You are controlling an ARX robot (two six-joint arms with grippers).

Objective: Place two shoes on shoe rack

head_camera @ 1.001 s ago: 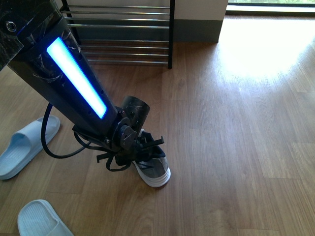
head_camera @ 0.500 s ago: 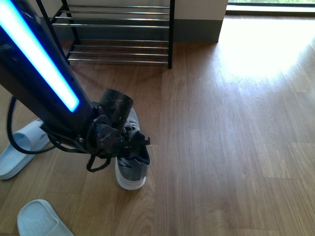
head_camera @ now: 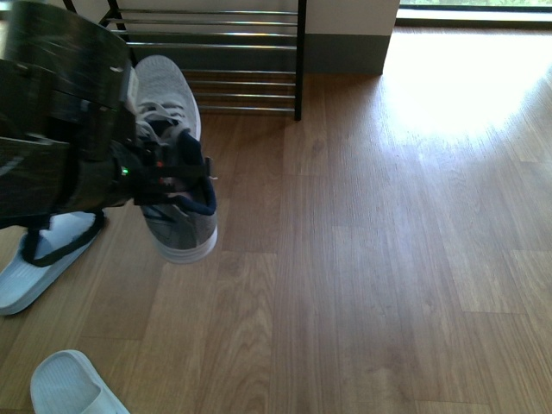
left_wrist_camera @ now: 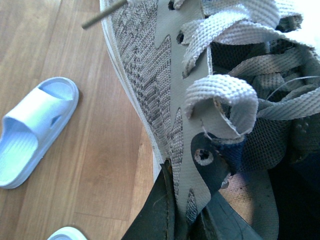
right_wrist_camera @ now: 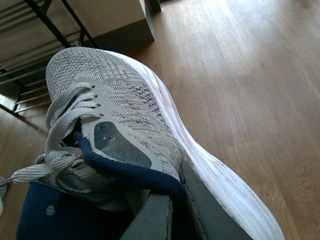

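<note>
the grey knit sneaker with white sole hangs above the brown wooden plank floor, in front of the black-framed rack with chrome bars, toe toward it. left of the sneaker, a pale blue rubber slide sandal lies on the floor. a second slide sandal lies nearer the robot, apart from the first.

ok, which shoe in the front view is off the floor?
The grey knit sneaker, held up by the left claw in front of the shoe rack. Both pale blue slides lie flat on the wood floor.
</note>
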